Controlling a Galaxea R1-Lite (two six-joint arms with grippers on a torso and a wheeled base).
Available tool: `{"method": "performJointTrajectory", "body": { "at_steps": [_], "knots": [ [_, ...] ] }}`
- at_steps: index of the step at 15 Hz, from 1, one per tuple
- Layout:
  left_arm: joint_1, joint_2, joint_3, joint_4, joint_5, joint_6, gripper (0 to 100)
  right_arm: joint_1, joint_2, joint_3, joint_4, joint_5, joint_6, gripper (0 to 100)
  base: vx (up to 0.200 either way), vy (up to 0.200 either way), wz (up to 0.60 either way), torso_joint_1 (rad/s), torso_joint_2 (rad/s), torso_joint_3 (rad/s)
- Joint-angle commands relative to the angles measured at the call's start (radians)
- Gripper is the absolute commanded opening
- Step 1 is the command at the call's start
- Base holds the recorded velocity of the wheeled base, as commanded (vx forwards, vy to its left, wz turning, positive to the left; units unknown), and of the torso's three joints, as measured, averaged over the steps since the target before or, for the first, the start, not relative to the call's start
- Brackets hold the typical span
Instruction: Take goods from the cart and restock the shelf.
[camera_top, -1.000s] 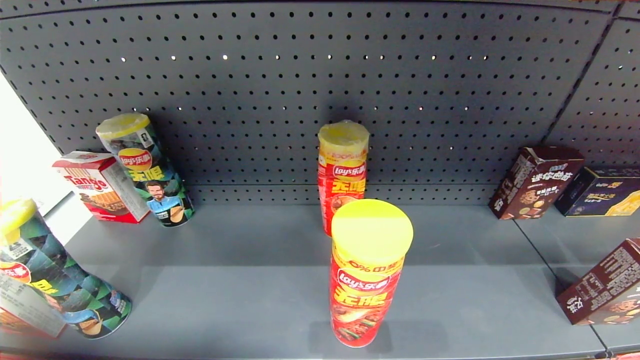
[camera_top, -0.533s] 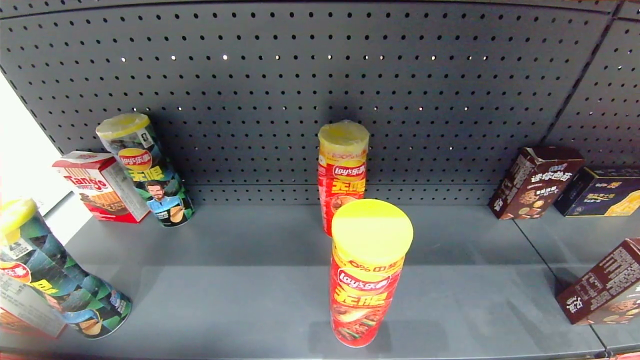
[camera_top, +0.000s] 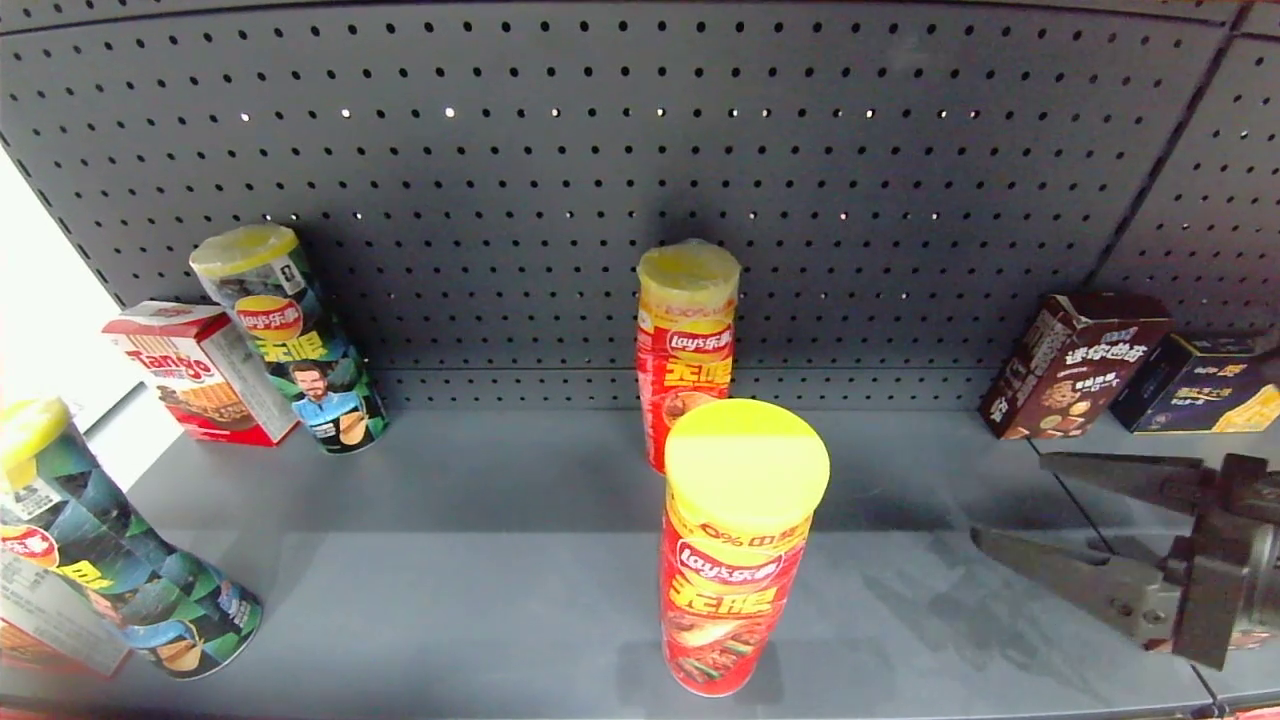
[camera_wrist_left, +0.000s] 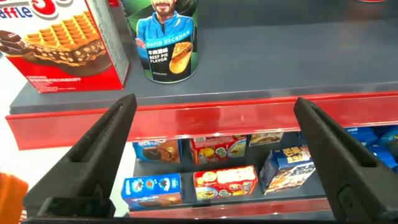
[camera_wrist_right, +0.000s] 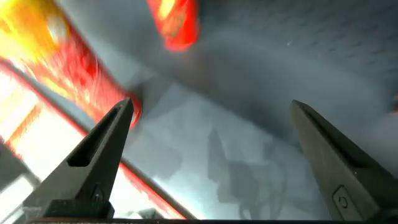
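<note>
The red chip can (camera_top: 735, 560) stands at the front of the shelf (camera_top: 480, 560); it looks light, stiff and slippery, so grab it round the middle. The right claw (camera_top: 1010, 498) is wide open and empty; the left claw (camera_wrist_left: 214, 106) is wide open and empty too.

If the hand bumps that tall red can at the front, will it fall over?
Probably tips easily: the front red can is tall and narrow, standing upright on a smooth shelf. Once down, its round body would likely roll. Its glossy wall may be slippery for the open right hand.
</note>
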Motion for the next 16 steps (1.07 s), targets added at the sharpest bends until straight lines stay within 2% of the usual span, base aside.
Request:
{"method": "performJointTrajectory", "body": {
  "at_steps": [1, 7, 16],
  "knots": [
    [0.0, 0.004, 0.0, 0.0, 0.0, 0.0, 100, 0.032, 0.08, 0.007, 0.001, 0.002, -0.025, 100, 0.0, 0.0, 0.0, 0.0, 0.0, 0.0],
    [0.0, 0.004, 0.0, 0.0, 0.0, 0.0, 100, 0.12, 0.197, -0.009, -0.007, 0.002, -0.028, 100, 0.0, 0.0, 0.0, 0.0, 0.0, 0.0],
    [0.0, 0.004, 0.0, 0.0, 0.001, 0.0, 100, 0.15, 0.313, -0.076, -0.035, -0.003, -0.046, 100, 0.0, 0.0, 0.0, 0.0, 0.0, 0.0]
  ]
}}
